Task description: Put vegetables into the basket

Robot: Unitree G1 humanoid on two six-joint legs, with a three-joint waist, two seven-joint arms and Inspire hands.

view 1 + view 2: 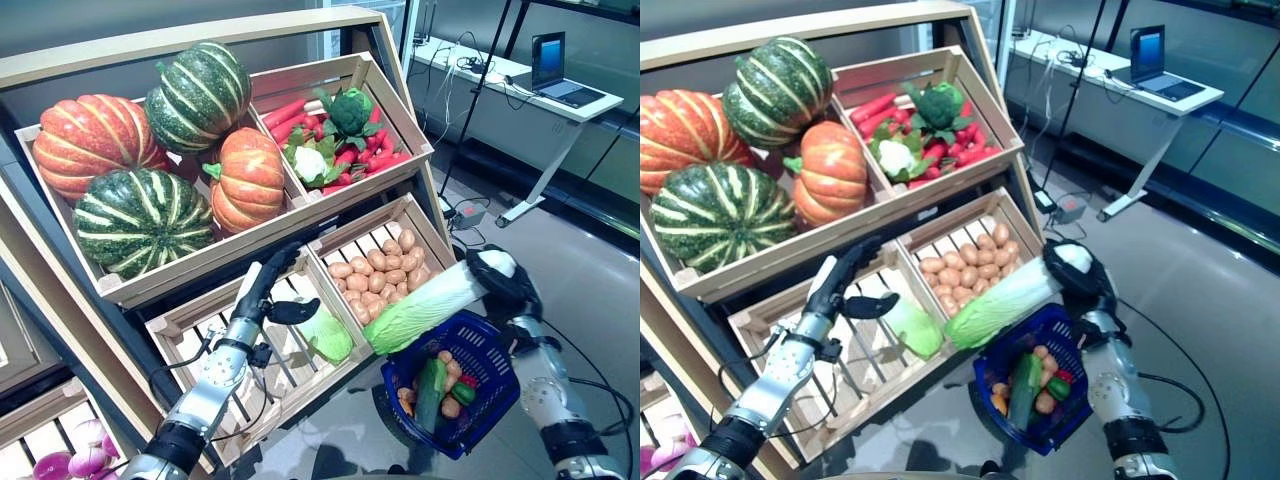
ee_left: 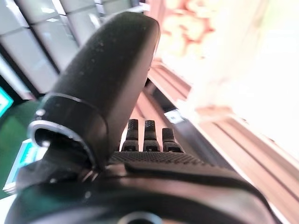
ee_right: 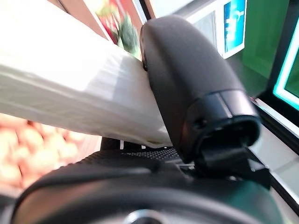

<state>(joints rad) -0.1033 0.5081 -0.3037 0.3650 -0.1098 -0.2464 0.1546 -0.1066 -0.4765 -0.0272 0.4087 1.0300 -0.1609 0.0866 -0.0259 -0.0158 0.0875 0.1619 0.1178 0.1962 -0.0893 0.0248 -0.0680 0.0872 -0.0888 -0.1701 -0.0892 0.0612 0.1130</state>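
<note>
A long napa cabbage (image 1: 425, 305) is held level in front of the shelf, its green leafy tip pointing toward the lower crates. My right hand (image 1: 505, 280) is shut on its white stem end; in the right wrist view the thumb (image 3: 187, 79) presses on the white stalk (image 3: 70, 93). Just under the cabbage hangs a blue basket (image 1: 497, 340), close to my right forearm, holding a cucumber (image 1: 432, 393), potatoes and a few other vegetables. My left hand (image 1: 262, 285) is open with straight fingers over the lower left crate (image 1: 190, 320), beside a second green cabbage (image 1: 325, 335) that lies in it.
The upper crates hold pumpkins (image 1: 140, 160) and red radishes with broccoli and cauliflower (image 1: 335, 135). Potatoes (image 1: 375, 270) fill the lower right crate. Purple onions (image 1: 75, 455) lie at the lower left. A desk with a laptop (image 1: 555, 70) stands at the back right, beyond open floor.
</note>
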